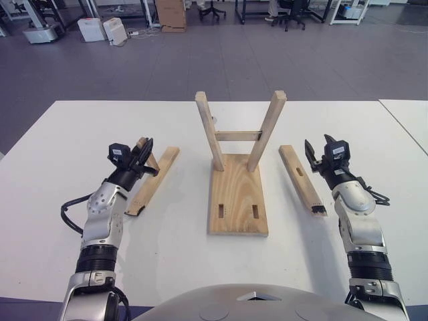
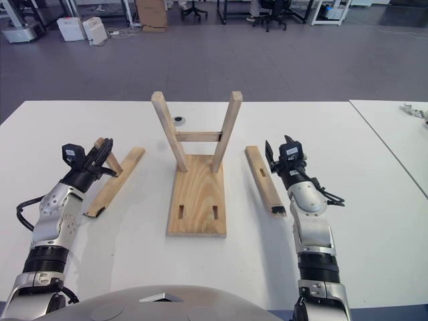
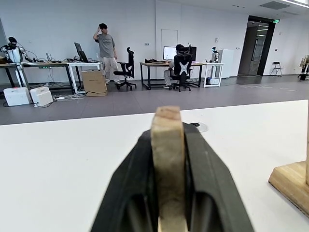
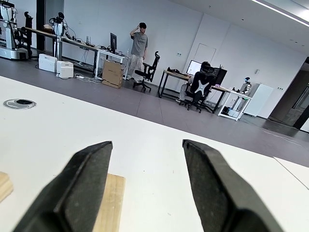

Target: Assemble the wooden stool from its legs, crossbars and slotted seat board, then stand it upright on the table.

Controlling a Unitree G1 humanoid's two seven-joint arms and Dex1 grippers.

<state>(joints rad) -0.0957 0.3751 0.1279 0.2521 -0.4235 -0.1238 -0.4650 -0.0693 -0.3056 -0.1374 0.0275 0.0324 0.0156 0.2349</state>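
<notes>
At frame centre the seat board [image 1: 237,200] lies long axis bottom-to-top; left gripper [image 1: 145,148] pinches a crossbar [image 3: 167,145], right gripper [image 1: 319,147] gapes empty.

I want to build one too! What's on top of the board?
Two legs joined by a crossbar stand at the board's far end. Its two near slots are empty. The legs' feet hide their joints.

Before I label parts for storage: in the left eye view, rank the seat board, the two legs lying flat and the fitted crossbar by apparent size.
1. Seat board
2. Left flat leg and right flat leg: they look alike, so no ranking
3. Fitted crossbar: smallest, though it is farther off
</notes>
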